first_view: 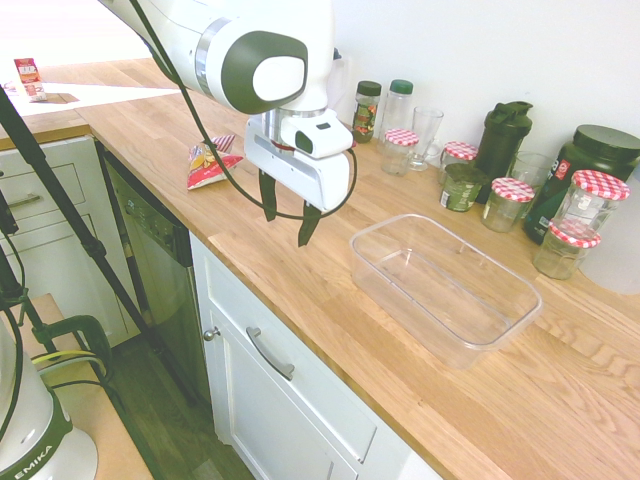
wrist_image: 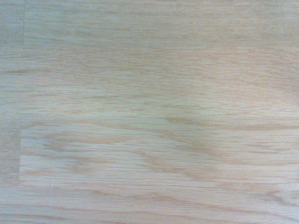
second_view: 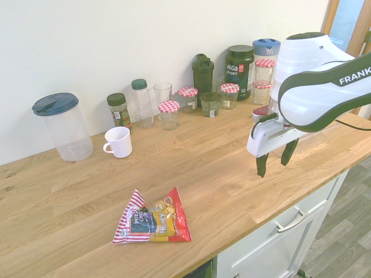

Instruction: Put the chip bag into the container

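One bag (second_view: 152, 220) near counter's front edge; my pincer (second_view: 272, 159) apart, empty — shd center over bag, drop straight, then tub (first_view: 444, 284).

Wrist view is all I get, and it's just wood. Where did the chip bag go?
Observer: The chip bag lies flat on the wooden counter, near its front edge, off to one side of the arm.
Operator: Is the claw holding anything?
Observer: No. The gripper is open and empty, pointing down above bare wood.
Operator: Where's the box it goes in?
Observer: The clear container sits on the other side of the gripper from the bag, empty.
Operator: Anything in the way?
Observer: Not between them. The jars stand along the wall behind the container.
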Available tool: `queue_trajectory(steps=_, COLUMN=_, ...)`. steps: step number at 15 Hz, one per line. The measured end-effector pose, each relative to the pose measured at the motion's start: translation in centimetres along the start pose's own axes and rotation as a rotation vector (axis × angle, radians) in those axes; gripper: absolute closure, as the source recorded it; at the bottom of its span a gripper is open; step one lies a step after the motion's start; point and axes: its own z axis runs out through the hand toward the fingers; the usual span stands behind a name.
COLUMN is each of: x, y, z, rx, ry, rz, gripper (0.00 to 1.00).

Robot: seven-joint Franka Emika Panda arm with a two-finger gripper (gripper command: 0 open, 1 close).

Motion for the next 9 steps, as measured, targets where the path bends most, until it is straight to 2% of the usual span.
queue_trajectory(steps=4, x=0.0, y=-0.4, z=-0.4, rx=0.014, ry=0.0, rz=-0.003, gripper=0.0)
queue_trajectory(steps=6, x=-1.4, y=-2.5, z=-1.5, rx=0.029, ry=0.018, rz=-0.026, gripper=0.0)
queue_trajectory(steps=9, x=-6.4, y=-7.4, z=-2.8, rx=0.047, ry=0.05, rz=-0.059, gripper=0.0)
